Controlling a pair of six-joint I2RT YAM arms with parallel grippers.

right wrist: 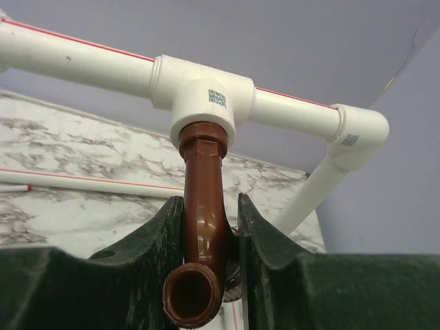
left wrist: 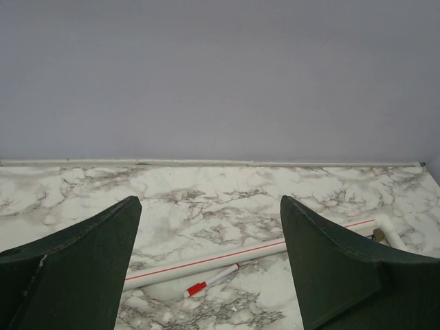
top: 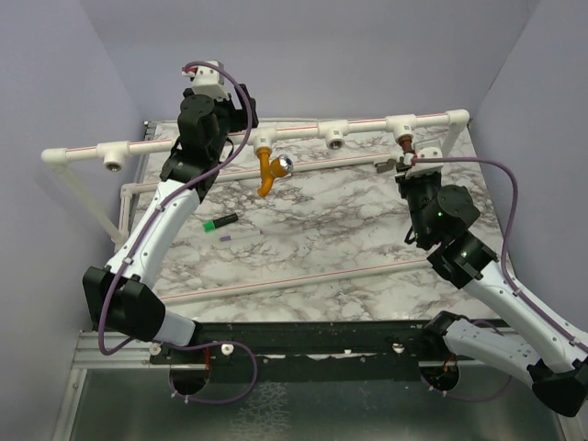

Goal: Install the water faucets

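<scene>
The reddish-brown water faucet (right wrist: 203,227) hangs from the right white T-fitting (right wrist: 199,93), its threaded end in the socket and its spout mouth toward the camera. My right gripper (right wrist: 208,199) is shut on its curved body, one finger on each side. From above, that faucet (top: 404,141) shows just above the right gripper (top: 410,165). The orange-yellow water faucet (top: 266,173), with a silver knob (top: 286,165), hangs from another T-fitting (top: 264,140). My left gripper (left wrist: 210,201) is open and holds nothing. It is raised near the back left (top: 230,112).
A white pipe rail (top: 184,144) with further T-fittings (top: 335,136) spans the back of the marble table (top: 312,257). A green marker (top: 220,222) and a pale pen (top: 241,235) lie mid-table. A red-capped marker (left wrist: 210,280) lies beside a low pipe (left wrist: 220,258).
</scene>
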